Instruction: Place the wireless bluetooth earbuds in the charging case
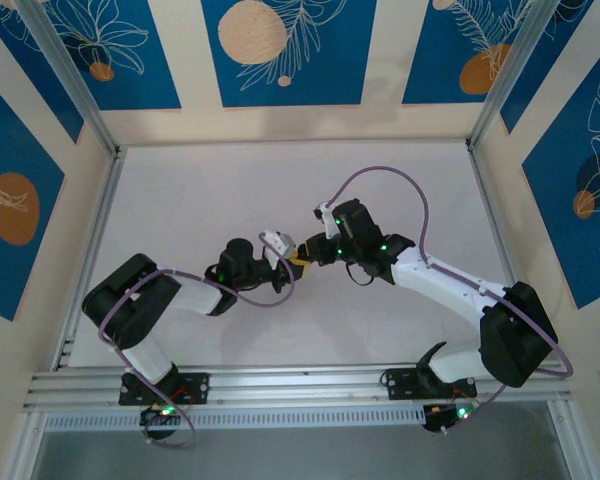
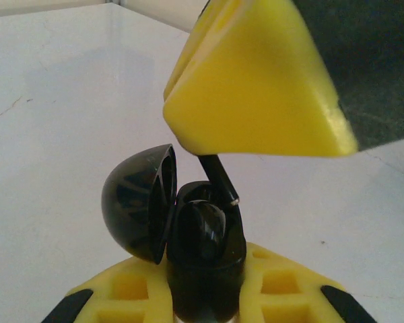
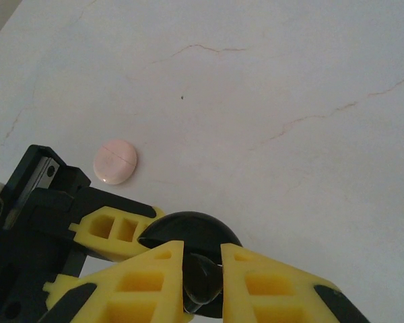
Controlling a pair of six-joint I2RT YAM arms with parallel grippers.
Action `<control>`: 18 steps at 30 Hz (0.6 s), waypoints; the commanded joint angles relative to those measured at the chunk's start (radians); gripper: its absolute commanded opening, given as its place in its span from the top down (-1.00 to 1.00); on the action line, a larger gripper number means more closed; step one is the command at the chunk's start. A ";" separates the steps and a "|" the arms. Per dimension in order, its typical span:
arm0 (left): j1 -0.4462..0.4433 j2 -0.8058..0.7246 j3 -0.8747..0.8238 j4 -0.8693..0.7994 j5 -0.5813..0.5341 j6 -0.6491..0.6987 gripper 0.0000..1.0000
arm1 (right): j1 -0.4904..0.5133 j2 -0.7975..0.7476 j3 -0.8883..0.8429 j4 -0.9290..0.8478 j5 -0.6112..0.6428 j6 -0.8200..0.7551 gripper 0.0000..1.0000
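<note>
Insertion step: the left claw [image 2: 205, 303] clamps the open black charging case [image 2: 205, 242]. The right claw [image 3: 202, 259] pinches what seems to be a black earbud [image 3: 202, 286]. Next, press it straight down into its socket.

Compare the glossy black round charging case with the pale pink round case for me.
Colour: the glossy black round charging case is dark and shiny; the pale pink round case is light. State: the black case stands open, lid swung aside; the pink one looks closed, only a seam showing. Support: the black case is clamped in the left tool, while the pink one lies free on the white table. Both are rounded shapes.
</note>
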State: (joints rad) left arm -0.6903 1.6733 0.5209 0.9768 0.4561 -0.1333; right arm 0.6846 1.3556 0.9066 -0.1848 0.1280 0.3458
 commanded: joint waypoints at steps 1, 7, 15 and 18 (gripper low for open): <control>-0.008 0.006 0.016 0.071 0.016 -0.025 0.72 | 0.013 -0.023 -0.015 0.013 0.011 -0.026 0.66; -0.008 -0.001 0.010 0.102 0.014 -0.042 0.72 | 0.021 -0.028 -0.025 0.013 0.032 -0.040 0.66; -0.009 -0.020 0.004 0.115 0.009 -0.049 0.71 | 0.035 -0.076 -0.062 0.037 0.054 -0.059 0.66; -0.008 -0.026 0.000 0.120 0.006 -0.044 0.72 | 0.037 -0.102 -0.078 0.047 0.039 -0.064 0.66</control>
State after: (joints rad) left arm -0.6922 1.6718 0.5209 1.0195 0.4610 -0.1673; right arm 0.7120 1.2881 0.8505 -0.1459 0.1692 0.3023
